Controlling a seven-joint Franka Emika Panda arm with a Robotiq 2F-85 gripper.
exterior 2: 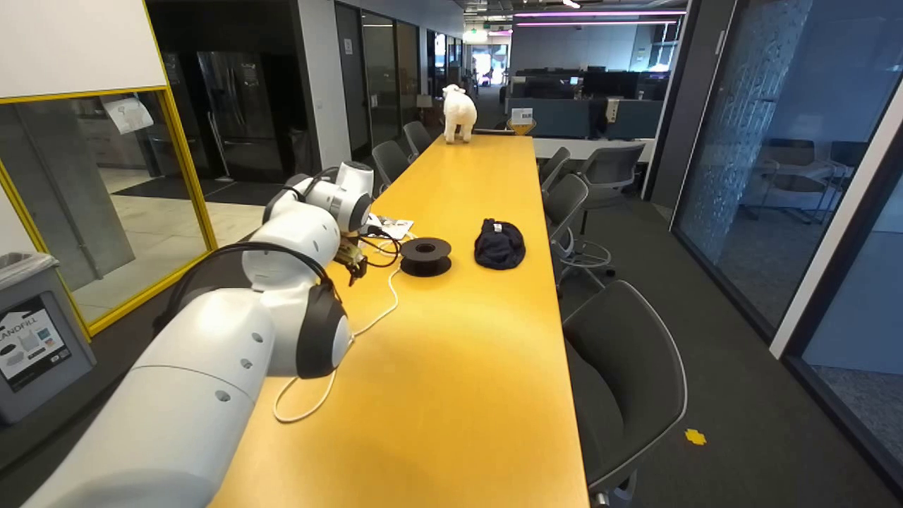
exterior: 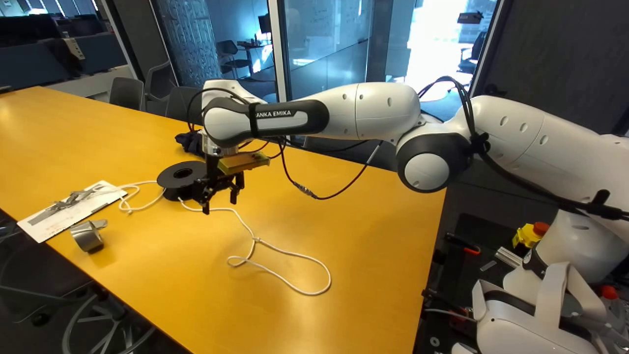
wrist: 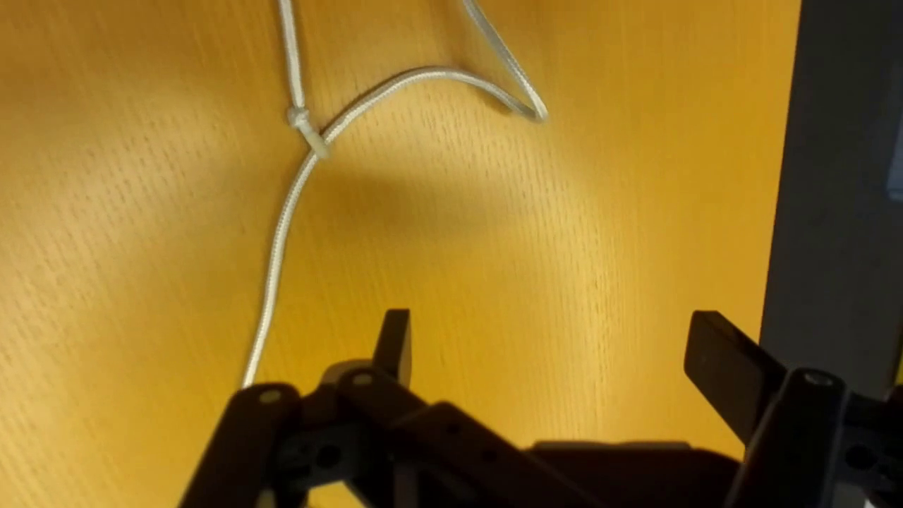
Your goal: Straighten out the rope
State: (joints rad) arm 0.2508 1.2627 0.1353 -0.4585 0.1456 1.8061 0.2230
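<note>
The rope (exterior: 295, 253), a thin cream cord, lies on the yellow table. It runs from by the black spool into a wide loop; its knotted end touches its own length where the loop closes. The rope shows partly in an exterior view (exterior 2: 381, 315), with part hidden behind the arm. In the wrist view the rope (wrist: 274, 264) curves left of the jaws, with its knotted end and a sharp bend above them. My gripper (exterior: 219, 206) hangs above the table beside the spool, also seen in the wrist view (wrist: 550, 331). It is open, with nothing between the fingers.
The black spool (exterior: 169, 178) stands beside the gripper. Another stretch of white cord (exterior: 142, 207) lies left of it, reaching a white sheet (exterior: 73, 212). A grey tape roll (exterior: 87, 237) sits near the table edge. A dark cap (exterior 2: 499, 247) lies beyond the spool.
</note>
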